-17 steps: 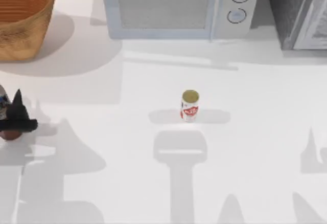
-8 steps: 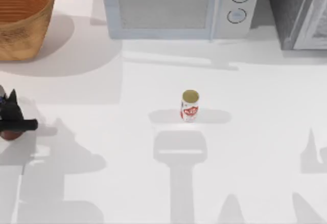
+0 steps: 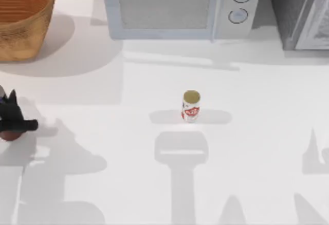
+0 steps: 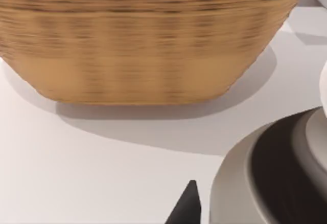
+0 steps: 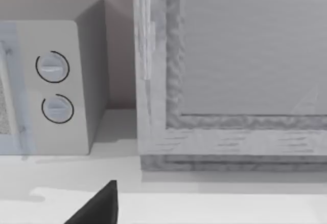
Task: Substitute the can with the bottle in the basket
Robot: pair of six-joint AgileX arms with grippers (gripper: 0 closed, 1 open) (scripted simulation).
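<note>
While the can [image 3: 190, 106] stands upright on the bare table [image 3: 257, 132] near the middle, well apart from the basket [image 3: 20, 19], you can count the first half of the swap as done: it is out of the basket and nothing touches it.

Your second half is under way. At the top view's left edge, the left gripper [image 3: 11, 123] sits low over the bottle [image 3: 9, 133], whose reddish-brown base peeks out just under the dark fingers. The fingers look set around the bottle, but you cannot tell from that view whether the jaws have actually clamped it or merely bracket it. The left wrist view gives you one dark fingertip [image 4: 186, 206] and the basket's ribbed wall [image 4: 143, 45] ahead, with the bottle right beside the fingertip; it does not settle the grip either.

The basket sits at the table's far left corner, beside the microwave [image 3: 177, 6].

What remains for you, judging from this: confirm the hold on the bottle, lift it, carry it over the basket rim and set it inside.

Your right arm looks parked; its wrist view shows a dark fingertip [image 5: 99, 206] facing the microwave's dials [image 5: 53, 88], and its jaw state cannot be told.
</note>
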